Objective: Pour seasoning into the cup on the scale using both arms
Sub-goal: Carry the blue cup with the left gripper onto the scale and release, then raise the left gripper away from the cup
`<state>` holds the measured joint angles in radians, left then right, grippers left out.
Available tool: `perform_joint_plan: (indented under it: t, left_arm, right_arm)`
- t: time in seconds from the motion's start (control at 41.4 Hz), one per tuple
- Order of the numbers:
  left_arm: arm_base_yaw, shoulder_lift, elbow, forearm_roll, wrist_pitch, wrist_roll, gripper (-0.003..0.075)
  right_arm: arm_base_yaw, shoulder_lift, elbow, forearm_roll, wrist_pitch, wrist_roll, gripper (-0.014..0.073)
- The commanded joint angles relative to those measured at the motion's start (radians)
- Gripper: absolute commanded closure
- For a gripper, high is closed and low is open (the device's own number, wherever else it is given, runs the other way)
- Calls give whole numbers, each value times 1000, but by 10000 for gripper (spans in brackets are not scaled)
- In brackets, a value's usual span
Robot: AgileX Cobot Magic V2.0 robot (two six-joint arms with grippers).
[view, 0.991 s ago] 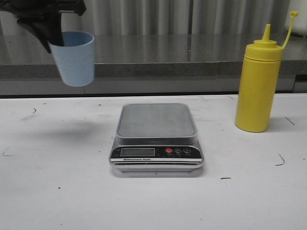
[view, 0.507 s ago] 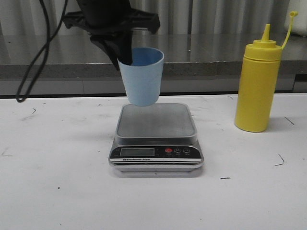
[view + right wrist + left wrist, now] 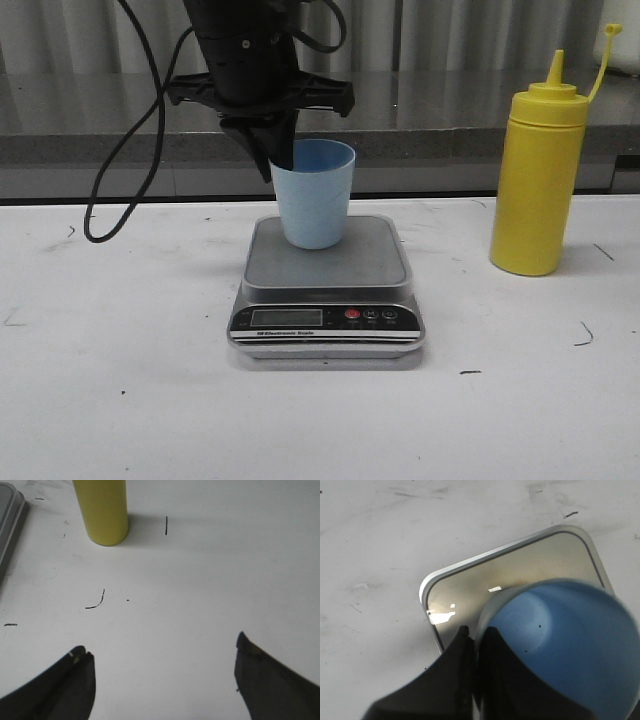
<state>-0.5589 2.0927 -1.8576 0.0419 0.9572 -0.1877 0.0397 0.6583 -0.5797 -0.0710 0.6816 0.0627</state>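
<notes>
The left gripper (image 3: 282, 160) pinches the cup (image 3: 314, 194) rim on the scale (image 3: 326, 268); the wide-open, empty right gripper (image 3: 162, 672) hasn't taken the seasoning (image 3: 538, 170).

The scale (image 3: 326, 292) sits mid-table (image 3: 120, 400) with the cup (image 3: 314, 195) standing on its platform. The seasoning bottle (image 3: 538, 180) stands well apart to its right.

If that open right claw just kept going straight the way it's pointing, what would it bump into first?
Most likely the yellow seasoning bottle, slightly off-centre from the right gripper. Between the two lies only bare white table. Depth is hard to judge, so the fingers might meet the tabletop first.
</notes>
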Motion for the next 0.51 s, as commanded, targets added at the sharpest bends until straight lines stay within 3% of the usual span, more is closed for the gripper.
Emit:
perform_joint_plan:
  t: [0.0,0.193,0.483]
  left_arm:
    - [-1,-52,-30,-14,-12,-3,633]
    - [-1,-78,-30,-50,-10,0,336]
    - [-1,-252,-19,-51,65,69,323]
  right_arm:
    - [-3,2,-26,-7,-74,-7,3]
    - [-3,2,-26,-7,-74,-7,3]
    - [-3,2,-26,-7,-74,-7,3]
